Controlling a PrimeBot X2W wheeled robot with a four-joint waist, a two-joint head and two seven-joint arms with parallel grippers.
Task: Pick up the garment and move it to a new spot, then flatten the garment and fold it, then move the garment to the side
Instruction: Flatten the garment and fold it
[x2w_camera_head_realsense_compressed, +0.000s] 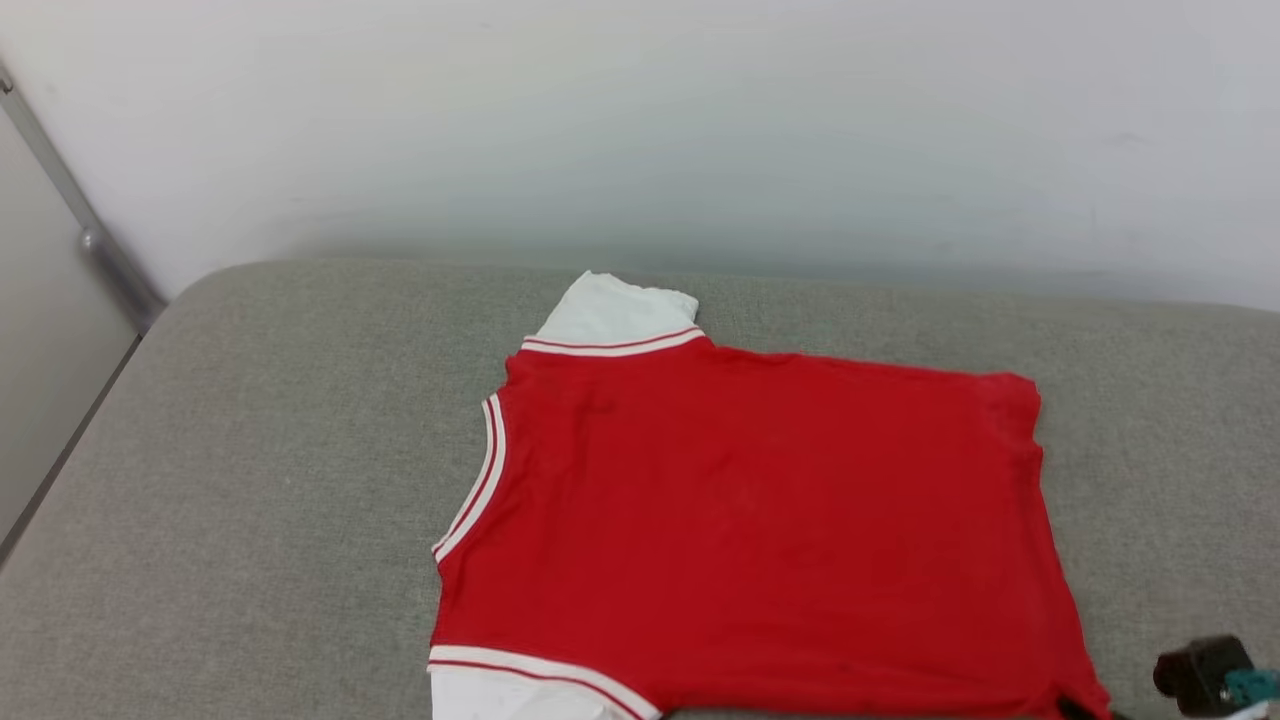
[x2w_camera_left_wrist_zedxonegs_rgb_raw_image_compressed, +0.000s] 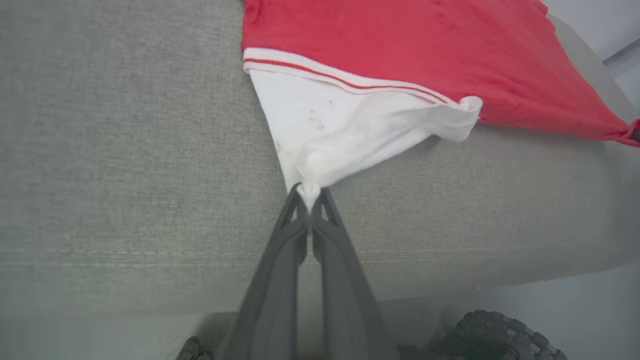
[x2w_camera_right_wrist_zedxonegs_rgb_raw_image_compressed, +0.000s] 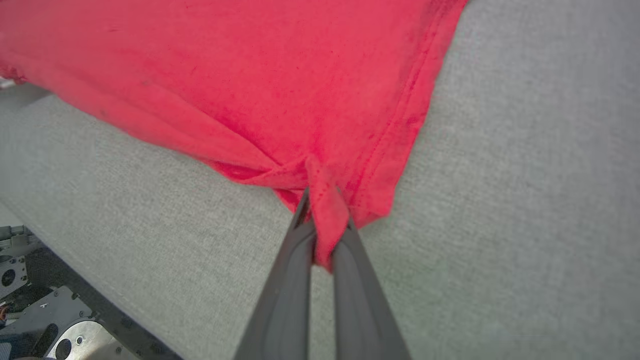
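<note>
Garment (x2w_camera_head_realsense_compressed: 760, 520) spread flat on the grey cushion (x2w_camera_head_realsense_compressed: 250, 450), long axis running left to right.
Left pincer (x2w_camera_left_wrist_zedxonegs_rgb_raw_image_compressed: 310, 192) is closed tight on the near white sleeve (x2w_camera_left_wrist_zedxonegs_rgb_raw_image_compressed: 350, 120); right pincer (x2w_camera_right_wrist_zedxonegs_rgb_raw_image_compressed: 322, 215) is closed tight on the near hem corner (x2w_camera_right_wrist_zedxonegs_rgb_raw_image_compressed: 327, 220); the cloth lies ahead of both.

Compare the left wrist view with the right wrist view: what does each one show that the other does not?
Left wrist view, not the right: the left hand pinching the white sleeve by its tip, and a dark ridged part. Right wrist view, not the left: the right hand clamped on the red hem corner, and grey metal plates. Both: the red shirt lying on the grey cushion.
</note>
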